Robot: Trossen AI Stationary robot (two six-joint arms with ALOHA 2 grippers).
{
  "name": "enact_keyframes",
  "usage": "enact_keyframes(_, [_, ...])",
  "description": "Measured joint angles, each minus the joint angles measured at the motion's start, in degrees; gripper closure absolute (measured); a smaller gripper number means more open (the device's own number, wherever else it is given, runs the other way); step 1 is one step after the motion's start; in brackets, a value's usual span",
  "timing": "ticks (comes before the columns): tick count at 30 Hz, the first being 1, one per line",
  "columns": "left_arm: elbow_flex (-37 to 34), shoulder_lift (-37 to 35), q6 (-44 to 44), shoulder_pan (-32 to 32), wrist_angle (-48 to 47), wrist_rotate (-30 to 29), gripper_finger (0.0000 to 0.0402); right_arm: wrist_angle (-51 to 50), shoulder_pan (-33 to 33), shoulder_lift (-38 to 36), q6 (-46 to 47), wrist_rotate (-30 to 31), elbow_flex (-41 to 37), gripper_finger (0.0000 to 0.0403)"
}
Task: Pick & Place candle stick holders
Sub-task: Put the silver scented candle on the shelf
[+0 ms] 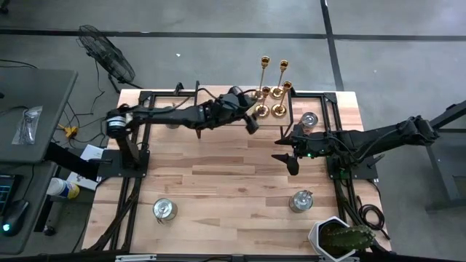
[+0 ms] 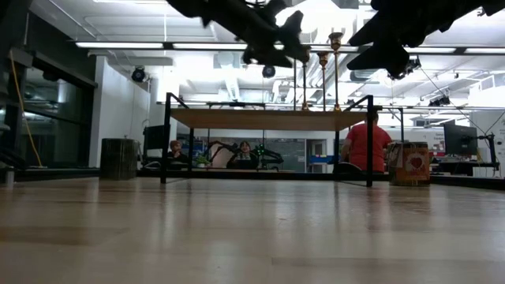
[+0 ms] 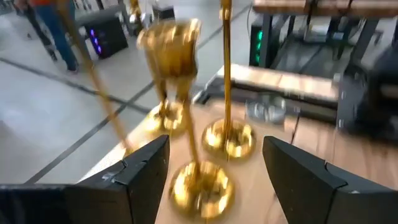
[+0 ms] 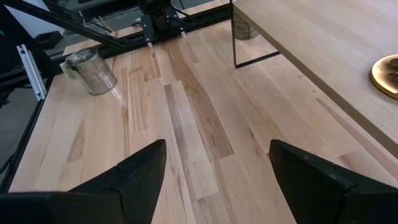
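Four gold candle stick holders (image 1: 270,102) stand on their round bases in a tight group on a raised wooden shelf (image 1: 320,98) at the table's far edge. My left gripper (image 1: 254,116) is open just in front of them. In the left wrist view its fingers (image 3: 149,168) stand on either side of the nearest holder's base (image 3: 202,188) without touching it, and two more holders (image 3: 229,137) stand behind. My right gripper (image 1: 288,151) is open and empty above the table's right middle. One gold base (image 4: 387,74) shows on the shelf in its wrist view.
Silver-grey lidded jars stand at the near left (image 1: 165,209), the near right (image 1: 301,200) and beside the shelf (image 1: 309,120). A potted plant (image 1: 340,237) sits at the near right corner. Black frame rails (image 1: 142,138) run along the table's sides. People sit and stand in the room behind (image 2: 365,146).
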Motion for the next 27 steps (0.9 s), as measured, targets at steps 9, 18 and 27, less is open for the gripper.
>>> enact_keyframes(9, [-11.1,-16.51,-4.56,-1.93,-19.38,-8.08,0.0135,0.15,0.01,0.02,-0.01,0.0,0.0,0.0125])
enact_keyframes(18, [-12.29,-28.66,-16.57,1.9,-54.26,-7.47,0.0059,0.28,0.01,0.02,-0.01,0.0,0.0,0.0125])
enact_keyframes(27, [-12.56,-30.4,-18.68,8.68,-76.16,-4.7,0.0039,0.33,0.0,0.02,-0.02,0.0,0.0,0.0125])
